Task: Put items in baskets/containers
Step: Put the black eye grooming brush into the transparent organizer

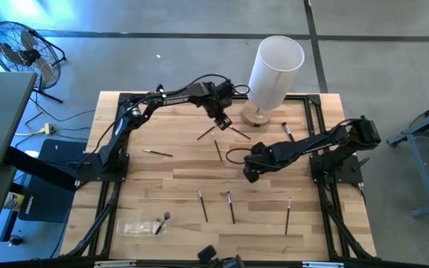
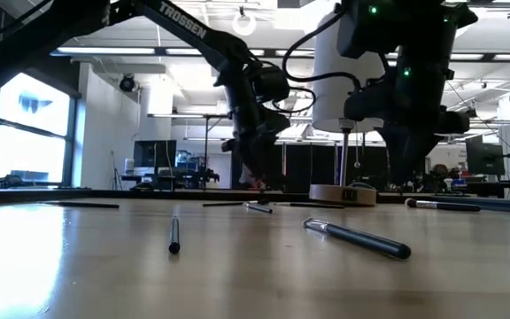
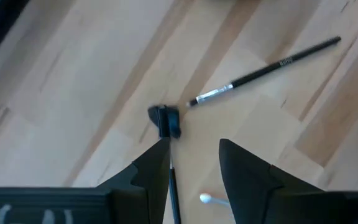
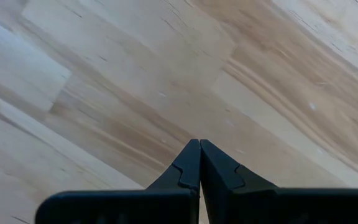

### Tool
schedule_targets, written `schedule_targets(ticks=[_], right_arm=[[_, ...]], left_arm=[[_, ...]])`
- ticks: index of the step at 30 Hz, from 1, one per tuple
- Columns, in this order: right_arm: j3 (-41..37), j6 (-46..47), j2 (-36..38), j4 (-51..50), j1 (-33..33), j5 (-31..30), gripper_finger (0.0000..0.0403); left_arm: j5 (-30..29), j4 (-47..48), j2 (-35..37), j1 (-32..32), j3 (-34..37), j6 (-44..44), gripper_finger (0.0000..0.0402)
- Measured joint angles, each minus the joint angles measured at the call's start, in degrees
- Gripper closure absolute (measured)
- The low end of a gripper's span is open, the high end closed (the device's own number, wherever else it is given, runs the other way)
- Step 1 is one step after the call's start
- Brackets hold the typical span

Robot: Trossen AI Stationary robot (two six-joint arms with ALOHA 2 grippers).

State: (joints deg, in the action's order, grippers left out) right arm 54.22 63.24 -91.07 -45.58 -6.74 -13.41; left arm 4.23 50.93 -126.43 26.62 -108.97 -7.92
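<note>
Your left arm is stretched out long toward the far side of the table [image 1: 147, 186], elbow bent, wrist tipped down, with the left gripper [image 1: 223, 121] low over the wood near the far edge. Its fingers [image 3: 244, 168] are spread apart with a clear gap between them. Your right arm comes in from the table's right edge, folded low, and the right gripper [image 1: 250, 173] sits around the middle of the table, pointing down, fingers [image 4: 188, 165] pressed together with nothing between them.
</note>
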Motion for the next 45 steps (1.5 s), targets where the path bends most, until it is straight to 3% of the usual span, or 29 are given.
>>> schedule_targets(ticks=[10, 17, 22, 29, 37, 45], right_arm=[[0.0, -0.1, 0.0, 1.4, 0.0, -0.6, 0.0403], [0.0, -0.2, 0.0, 1.7, -0.4, -0.3, 0.0403], [0.0, -0.6, 0.0, 1.7, -2.1, -0.2, 0.0403], [0.0, -2.9, 0.0, 2.2, -4.3, -1.8, 0.0402], [0.0, -4.9, 0.0, 9.6, -4.9, -8.6, 0.0402], [0.0, -10.1, 0.0, 20.0, -5.3, -7.0, 0.0402]], left_arm=[[4.9, 3.7, 0.4, -1.2, 0.1, -1.1, 0.0266], [0.9, 2.5, 7.2, -4.3, 2.9, -1.8, 0.0266], [1.0, -3.7, 14.4, -7.1, 12.2, -5.2, 0.0266], [-0.5, -15.5, 28.2, -12.6, 30.7, -15.3, 0.0266], [-11.3, -27.5, 43.6, -25.7, 45.8, -21.3, 0.0266], [-16.8, -39.2, 53.9, -35.5, 57.6, -19.5, 0.0289]])
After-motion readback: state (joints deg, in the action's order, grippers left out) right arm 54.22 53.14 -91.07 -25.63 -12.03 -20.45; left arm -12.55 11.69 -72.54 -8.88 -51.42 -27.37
